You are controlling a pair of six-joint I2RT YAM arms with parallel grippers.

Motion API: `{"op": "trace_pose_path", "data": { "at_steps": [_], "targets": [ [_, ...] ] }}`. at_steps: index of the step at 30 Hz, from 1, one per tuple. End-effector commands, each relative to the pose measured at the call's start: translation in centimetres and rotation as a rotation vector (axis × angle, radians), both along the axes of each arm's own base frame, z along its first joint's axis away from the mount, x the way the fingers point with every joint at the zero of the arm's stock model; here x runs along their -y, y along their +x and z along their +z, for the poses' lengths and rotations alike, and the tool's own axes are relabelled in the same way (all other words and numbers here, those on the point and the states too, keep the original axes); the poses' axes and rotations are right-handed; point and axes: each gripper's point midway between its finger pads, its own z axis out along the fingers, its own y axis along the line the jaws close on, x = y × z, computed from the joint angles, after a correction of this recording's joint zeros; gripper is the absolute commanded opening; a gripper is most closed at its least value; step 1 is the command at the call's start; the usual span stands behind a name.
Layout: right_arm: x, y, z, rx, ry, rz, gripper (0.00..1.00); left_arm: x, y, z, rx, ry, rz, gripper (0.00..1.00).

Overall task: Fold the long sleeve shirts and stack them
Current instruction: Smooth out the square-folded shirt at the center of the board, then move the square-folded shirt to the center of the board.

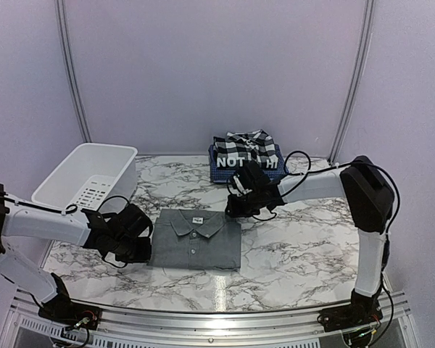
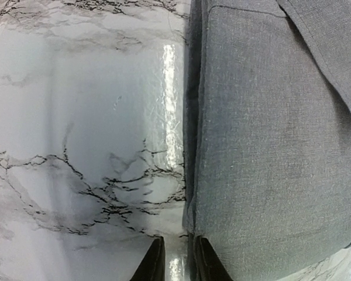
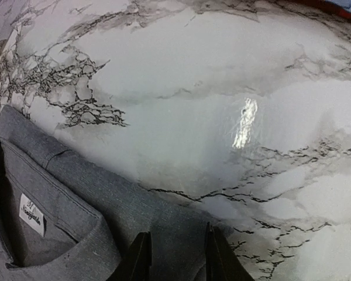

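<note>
A plain grey collared shirt (image 1: 196, 238) lies folded flat at the table's middle, collar toward the back. My left gripper (image 1: 141, 246) is low at its left edge. In the left wrist view this gripper (image 2: 180, 262) stands open by a narrow gap: bare table shows between the jaws and the grey shirt's (image 2: 269, 146) folded edge runs along the right finger (image 2: 209, 264). My right gripper (image 1: 233, 206) is over the shirt's far right corner. In the right wrist view it (image 3: 178, 256) is open, with the flat grey cloth (image 3: 105, 199) between its fingers. Folded shirts (image 1: 245, 143) are stacked behind.
The stack at the back has black-and-white plaid on top, a white-lettered black shirt (image 1: 235, 161) under it and a blue checked one (image 1: 277, 172) at the bottom. A white plastic tub (image 1: 87, 177) stands at the back left. The marble table (image 1: 304, 246) has walls on three sides.
</note>
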Motion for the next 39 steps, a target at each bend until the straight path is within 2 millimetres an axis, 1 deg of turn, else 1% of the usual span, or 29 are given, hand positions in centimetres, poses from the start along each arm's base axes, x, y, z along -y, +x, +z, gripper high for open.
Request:
{"op": "trace_pose_path", "data": {
  "at_steps": [1, 4, 6, 10, 13, 18, 23, 26, 28, 30, 39],
  "targets": [
    [1.7, 3.6, 6.7, 0.131, 0.050, -0.050, 0.31, -0.3, 0.3, 1.5, 0.020, -0.012, 0.020, 0.21],
    [4.5, 5.7, 7.5, 0.151, 0.061, -0.103, 0.35, -0.4, 0.9, 2.5, 0.041, -0.006, 0.024, 0.22],
    [6.6, 6.9, 7.4, 0.161, 0.069, -0.141, 0.39, -0.6, 1.2, 2.8, 0.044, -0.007, 0.032, 0.27],
    [10.4, 8.7, 6.8, 0.156, 0.115, -0.203, 0.40, -0.2, 1.2, 2.9, 0.021, -0.041, 0.024, 0.32],
    [13.5, 9.6, 6.3, 0.158, 0.139, -0.262, 0.40, 0.3, 0.6, 2.8, -0.013, -0.074, 0.010, 0.34],
    [17.7, 11.2, 5.4, 0.160, 0.202, -0.342, 0.35, 0.3, -0.4, 2.8, -0.036, -0.118, 0.015, 0.35],
    [20.4, 12.4, 3.4, 0.120, 0.258, -0.402, 0.29, 0.0, -1.2, 3.0, -0.043, -0.151, 0.026, 0.35],
    [21.7, 13.1, 2.1, 0.090, 0.307, -0.437, 0.28, -0.3, -1.6, 3.1, -0.043, -0.167, 0.030, 0.35],
    [22.1, 13.5, 1.5, 0.066, 0.344, -0.449, 0.25, -0.4, -1.8, 3.3, -0.039, -0.178, 0.034, 0.36],
    [22.1, 13.8, 1.0, 0.050, 0.366, -0.456, 0.23, -0.5, -1.9, 3.4, -0.037, -0.185, 0.040, 0.36],
    [21.5, 16.0, -1.0, 0.004, 0.409, -0.478, 0.21, -0.7, -2.1, 3.4, -0.036, -0.193, 0.047, 0.36]
  ]
}}
